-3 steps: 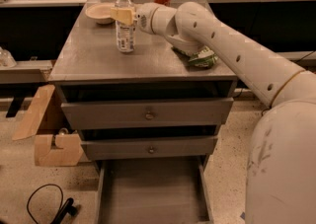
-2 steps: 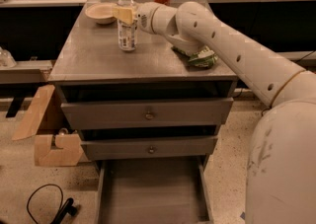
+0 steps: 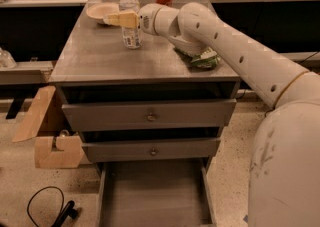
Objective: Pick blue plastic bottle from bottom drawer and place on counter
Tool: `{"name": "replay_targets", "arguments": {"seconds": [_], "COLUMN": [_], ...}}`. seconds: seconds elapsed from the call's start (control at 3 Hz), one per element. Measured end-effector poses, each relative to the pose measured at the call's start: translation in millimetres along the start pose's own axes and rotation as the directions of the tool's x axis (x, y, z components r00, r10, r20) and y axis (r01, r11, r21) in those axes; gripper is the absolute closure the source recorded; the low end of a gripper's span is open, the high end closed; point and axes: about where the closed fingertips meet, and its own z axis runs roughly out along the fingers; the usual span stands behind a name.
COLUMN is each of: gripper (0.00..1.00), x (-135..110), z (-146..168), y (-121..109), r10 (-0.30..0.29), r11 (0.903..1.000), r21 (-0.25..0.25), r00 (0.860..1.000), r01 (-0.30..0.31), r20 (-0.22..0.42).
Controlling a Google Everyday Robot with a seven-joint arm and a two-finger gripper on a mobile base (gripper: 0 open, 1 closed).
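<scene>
The bottle stands upright on the counter surface, straddled by the jaws of the gripper (wide open), already released, the drawer far below them.

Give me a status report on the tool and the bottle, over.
Tool at the blue plastic bottle, mid-height, toward the back of the counter. Bottle upright on the counter. Bowl just behind, green bag to the right; neither blocking.
</scene>
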Motion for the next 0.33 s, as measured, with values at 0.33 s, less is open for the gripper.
{"name": "replay_targets", "arguments": {"seconds": [0.33], "gripper": [0.00], "x": [0.0], "z": [0.0], "y": [0.0], "r10": [0.000], "r11": [1.0000], "r21": [0.000], "r00": [1.000], "r01": [0.000], "r20": [0.000]}}
